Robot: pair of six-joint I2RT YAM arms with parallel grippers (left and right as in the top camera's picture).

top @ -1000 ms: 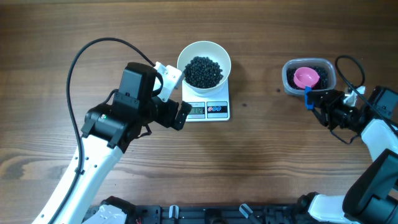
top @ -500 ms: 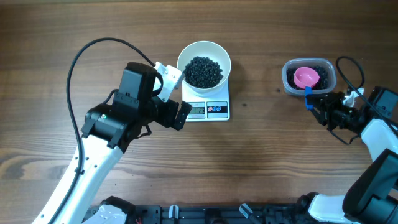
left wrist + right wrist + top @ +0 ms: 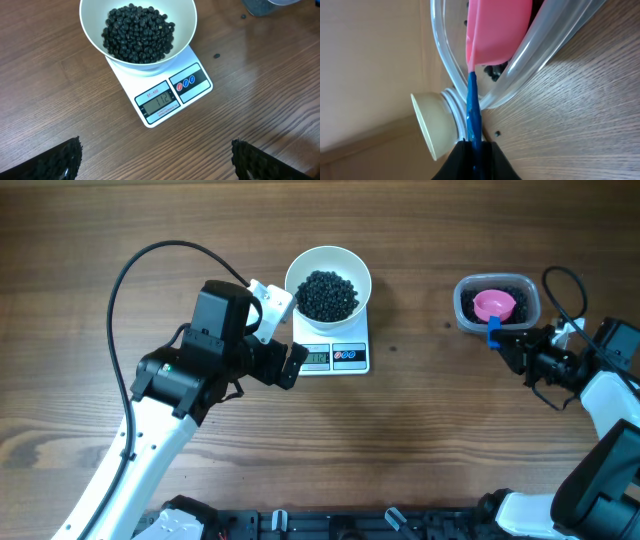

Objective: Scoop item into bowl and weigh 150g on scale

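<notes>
The white bowl (image 3: 296,268) (image 3: 92,35) stands on the white scale (image 3: 350,356) (image 3: 195,80), holding a heap of black beads, the item (image 3: 328,295) (image 3: 138,33). My left gripper (image 3: 290,365) (image 3: 155,160) hovers open just in front-left of the scale, nothing between its fingers. At the right, a pink scoop (image 3: 493,305) (image 3: 495,30) with a blue handle (image 3: 494,332) (image 3: 474,115) rests in a clear plastic tub (image 3: 462,317) (image 3: 535,45) holding more beads. My right gripper (image 3: 503,340) (image 3: 475,150) is shut on the blue handle.
One loose bead (image 3: 217,56) lies on the wood right of the scale, another (image 3: 497,133) near the tub. A black cable (image 3: 130,275) arcs over the left table. The white bowl (image 3: 432,130) shows behind the tub in the right wrist view.
My right gripper has shut on the scoop's blue handle and edged slightly toward the tub. The left arm, bowl and scale have not moved.
</notes>
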